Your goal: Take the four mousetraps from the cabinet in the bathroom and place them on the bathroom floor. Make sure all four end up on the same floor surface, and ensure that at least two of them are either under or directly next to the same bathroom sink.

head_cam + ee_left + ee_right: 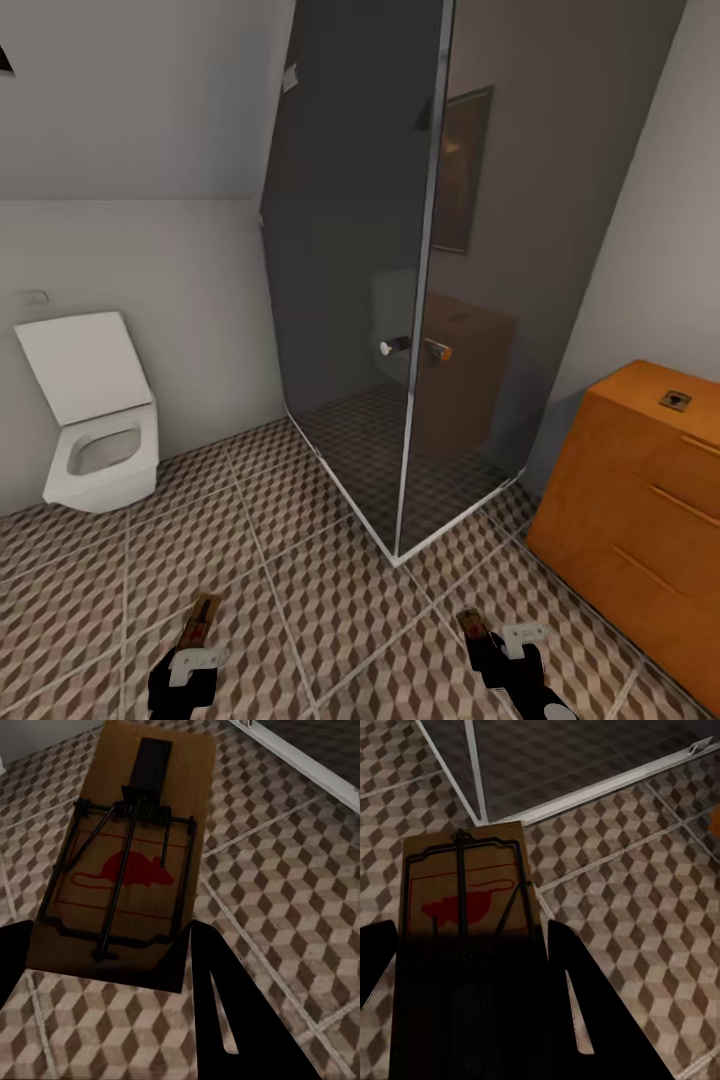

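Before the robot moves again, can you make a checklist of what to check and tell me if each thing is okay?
1. Left gripper holds a mousetrap between its fingers: ok.
2. Right gripper holds another mousetrap: ok.
3. Both held mousetraps are above the cube-pattern bathroom floor, not on it: not ok yet.
4. Sink nearby to put two mousetraps beside: cannot tell; ahead are a toilet and a glass shower.
5. Other mousetraps collected: not ok for one, which lies on top of the cabinet at; the fourth, cannot tell.
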Motion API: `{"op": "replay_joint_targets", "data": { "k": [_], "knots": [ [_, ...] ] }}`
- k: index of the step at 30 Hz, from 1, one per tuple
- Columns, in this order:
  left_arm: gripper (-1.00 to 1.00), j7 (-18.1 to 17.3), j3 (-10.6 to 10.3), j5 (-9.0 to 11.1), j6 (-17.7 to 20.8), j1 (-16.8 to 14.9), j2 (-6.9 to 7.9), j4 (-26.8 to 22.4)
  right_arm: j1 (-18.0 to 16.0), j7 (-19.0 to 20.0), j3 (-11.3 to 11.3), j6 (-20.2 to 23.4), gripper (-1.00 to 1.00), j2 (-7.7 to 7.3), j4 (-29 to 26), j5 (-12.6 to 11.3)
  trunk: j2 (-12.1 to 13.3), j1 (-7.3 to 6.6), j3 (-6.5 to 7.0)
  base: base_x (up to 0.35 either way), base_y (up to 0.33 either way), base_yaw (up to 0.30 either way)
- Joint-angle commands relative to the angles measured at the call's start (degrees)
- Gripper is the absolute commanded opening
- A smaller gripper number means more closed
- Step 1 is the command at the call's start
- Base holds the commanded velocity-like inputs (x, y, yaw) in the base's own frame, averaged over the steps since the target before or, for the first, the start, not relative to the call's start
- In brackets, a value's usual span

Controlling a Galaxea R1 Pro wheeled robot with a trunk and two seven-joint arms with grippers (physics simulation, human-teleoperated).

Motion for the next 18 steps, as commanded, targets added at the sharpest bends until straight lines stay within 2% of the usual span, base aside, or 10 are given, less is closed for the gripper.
{"op": "replay_joint_targets", "data": {
  "k": [1,18],
  "knots": [
    [-1.00,0.69,-0.47,-0.32,-0.18,-0.07,-0.05,0.16,-0.02,0.03,0.08,-0.16,-1.00,-0.04,0.00,0.20,-0.03,0.00,-0.05,0.000,0.000,0.275],
    [-1.00,0.69,-0.47,-0.32,-0.18,-0.07,-0.06,0.16,-0.02,0.03,0.08,-0.15,-1.00,0.05,0.07,0.20,-0.03,0.00,-0.05,0.000,0.000,0.275]
  ]
}}
